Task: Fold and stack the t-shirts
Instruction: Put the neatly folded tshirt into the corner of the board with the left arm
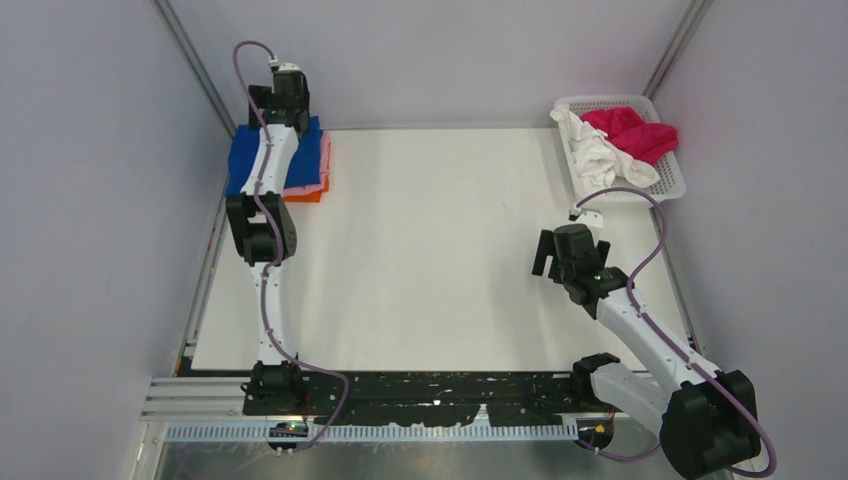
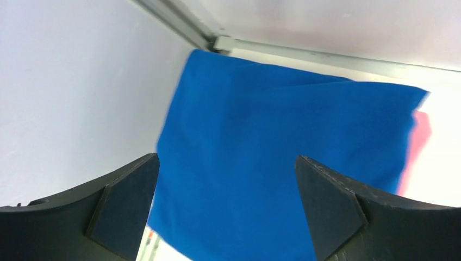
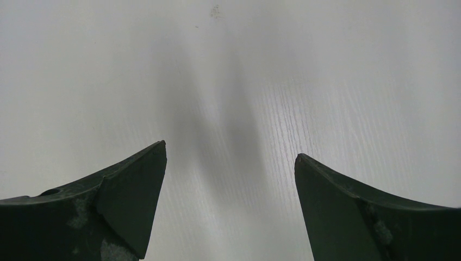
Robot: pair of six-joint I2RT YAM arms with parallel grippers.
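White table (image 1: 430, 250); left gripper (image 2: 225, 163) wide, empty

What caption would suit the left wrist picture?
Open left gripper over the folded blue t-shirt, pink t-shirt peeking out.

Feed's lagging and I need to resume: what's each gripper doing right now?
Left gripper: open, empty, above the folded blue t-shirt.
Right gripper: open, empty, over the table.

White matte surface (image 3: 337, 81), faintly wood-grained, lies directly beneath the right jaws and carries a soft double shadow between them. Beyond the left jaws, pale lilac-grey walls (image 2: 65, 81) meet at a corner edged by aluminium rails (image 2: 185, 24). Lighting is even and diffuse.
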